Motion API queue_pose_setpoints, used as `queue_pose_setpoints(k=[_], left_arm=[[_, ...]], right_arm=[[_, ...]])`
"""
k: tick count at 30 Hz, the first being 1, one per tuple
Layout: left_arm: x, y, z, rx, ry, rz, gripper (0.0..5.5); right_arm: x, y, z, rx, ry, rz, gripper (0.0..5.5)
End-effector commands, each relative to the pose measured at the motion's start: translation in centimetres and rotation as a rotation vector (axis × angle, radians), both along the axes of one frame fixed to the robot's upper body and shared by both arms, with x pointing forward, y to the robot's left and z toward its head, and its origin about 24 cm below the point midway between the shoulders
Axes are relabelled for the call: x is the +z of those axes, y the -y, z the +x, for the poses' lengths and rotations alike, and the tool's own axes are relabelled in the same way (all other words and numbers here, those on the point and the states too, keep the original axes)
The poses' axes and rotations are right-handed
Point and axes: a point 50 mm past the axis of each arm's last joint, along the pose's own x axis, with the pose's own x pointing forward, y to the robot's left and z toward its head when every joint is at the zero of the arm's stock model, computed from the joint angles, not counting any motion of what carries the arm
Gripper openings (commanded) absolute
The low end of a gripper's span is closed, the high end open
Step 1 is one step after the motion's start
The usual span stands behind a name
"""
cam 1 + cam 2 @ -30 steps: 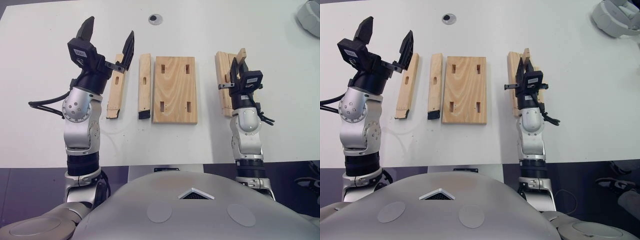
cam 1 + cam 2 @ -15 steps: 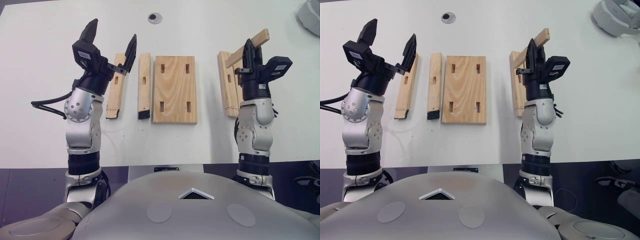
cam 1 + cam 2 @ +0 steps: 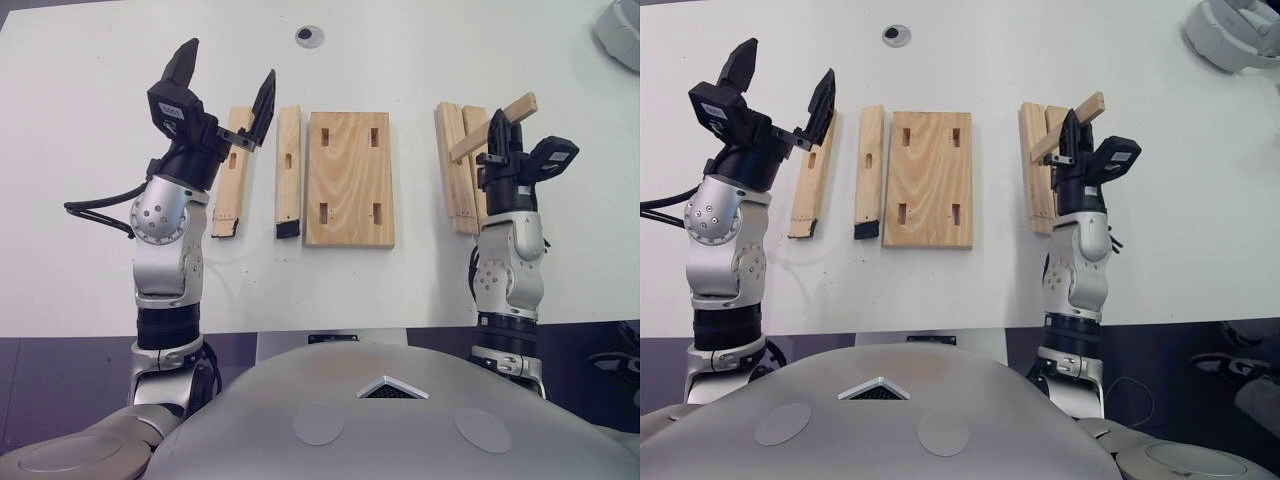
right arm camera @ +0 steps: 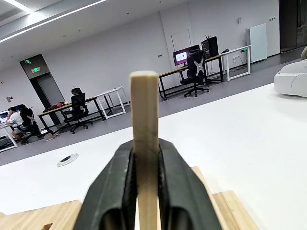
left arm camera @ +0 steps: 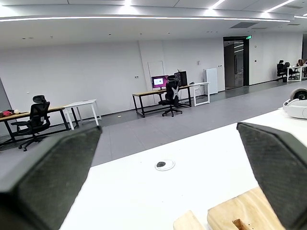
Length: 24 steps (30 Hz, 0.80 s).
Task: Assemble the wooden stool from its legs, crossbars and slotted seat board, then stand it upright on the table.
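right pincer (image 3: pixel 497 126) clamps one pale, slim wooden bar (image 3: pixel 520 104); left pincer (image 3: pixel 222 82) wide open; four legs (image 3: pixel 289 160), one four-slot board (image 3: pixel 349 180) between pincers.

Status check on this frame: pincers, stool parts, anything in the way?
Left pincer open, empty, raised. Right pincer shut on crossbar, held aloft. Seat board lying flat, slots up. Nothing blocking it.

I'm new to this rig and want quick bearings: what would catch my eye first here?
The right pincer is shut on a thin wooden bar, held aslant above the right side of the table. The left pincer gapes wide open above its left side, and a slotted board lies flat in the middle.
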Motion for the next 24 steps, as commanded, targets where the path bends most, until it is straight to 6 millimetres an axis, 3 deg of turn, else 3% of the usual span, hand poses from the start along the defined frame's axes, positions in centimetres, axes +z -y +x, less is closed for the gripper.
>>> queue_pose_setpoints(k=[1,12,24], left_arm=[[-0.1,0.0,-0.1,-0.002,0.000,0.026,5.18],[-0.2,0.1,-0.3,-0.006,-0.002,0.032,5.18],[-0.2,0.1,-0.3,-0.010,-0.006,0.041,5.18]], right_arm=[[0.4,-0.2,0.0,0.020,0.013,-0.041,0.42],[0.4,0.1,0.0,0.008,0.005,-0.083,0.42],[-1.1,-0.2,-0.9,0.027,-0.044,-0.164,0.42]])
